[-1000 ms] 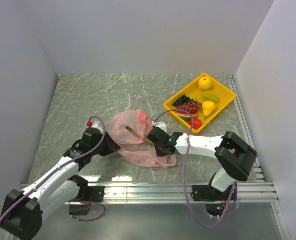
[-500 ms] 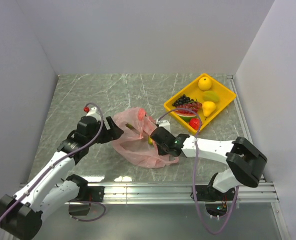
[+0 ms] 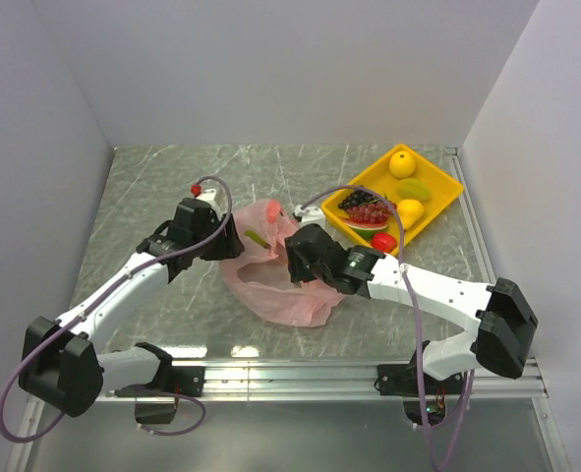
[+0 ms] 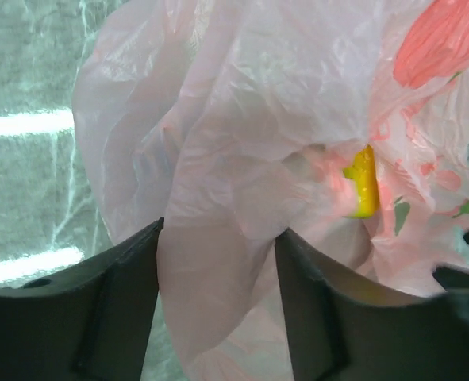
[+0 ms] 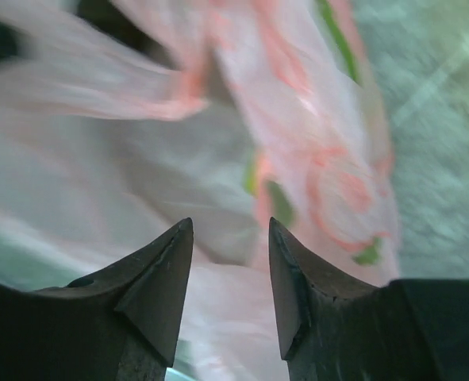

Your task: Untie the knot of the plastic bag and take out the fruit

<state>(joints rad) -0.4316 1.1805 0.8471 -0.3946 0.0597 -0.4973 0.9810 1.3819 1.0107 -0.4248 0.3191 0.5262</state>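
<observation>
The plastic bag (image 3: 270, 275) lies slack on the bench (image 3: 152, 187) between both arms. It is thin, light, slippery film that would likely tear, so grip bunched folds rather than a single skin. The left end effector (image 4: 218, 230) is still closing, with a thick fold between its open fingers, and a yellow fruit (image 4: 363, 182) shows through just beyond, to its right. The right end effector (image 5: 230, 226) stands slightly apart against film (nipped or not, I cannot tell). I cannot pick out the knot. The yellow tray (image 3: 433, 216) sits near, behind the right end effector.
</observation>
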